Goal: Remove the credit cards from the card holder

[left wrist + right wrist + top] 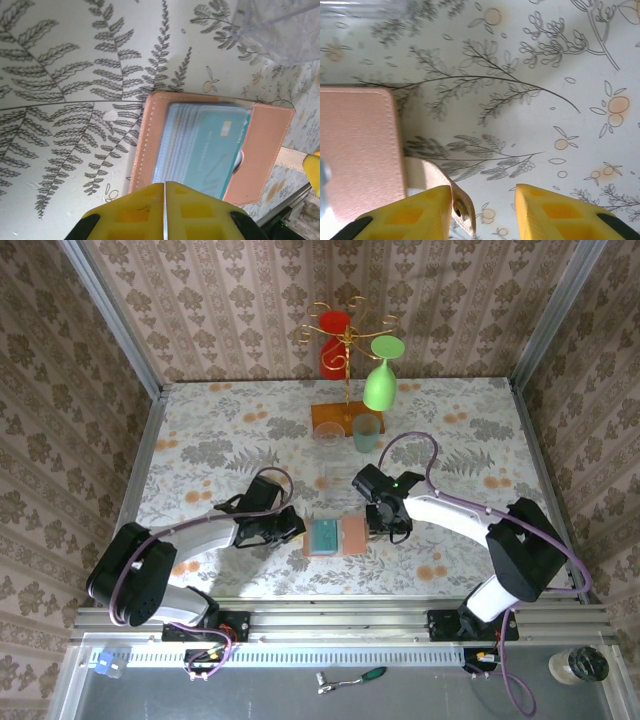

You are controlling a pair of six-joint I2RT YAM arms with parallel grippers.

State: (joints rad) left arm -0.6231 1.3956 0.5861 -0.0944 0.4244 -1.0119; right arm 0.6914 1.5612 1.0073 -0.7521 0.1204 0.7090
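Note:
The card holder point(352, 535) lies open on the patterned table between both arms, its pink leather edge point(144, 145) facing the left wrist camera. Teal and blue credit cards point(210, 150) sit stacked in its pocket and show as a teal patch point(323, 537) from above. My left gripper point(164, 200) is shut, its yellow fingertips pressed together just over the holder's near edge with nothing seen between them. My right gripper point(482, 210) is open at the holder's right side point(360, 150). The strap with its snap stud point(456, 202) lies against the inner face of its left finger.
A gold rack point(348, 350) on an orange-brown base stands at the back, carrying a red cup point(333, 340) and a green wine glass point(381, 380). A teal cup point(366, 432) and a clear glass point(328, 432) stand before it. A clear plastic tray point(280, 30) lies beyond the holder.

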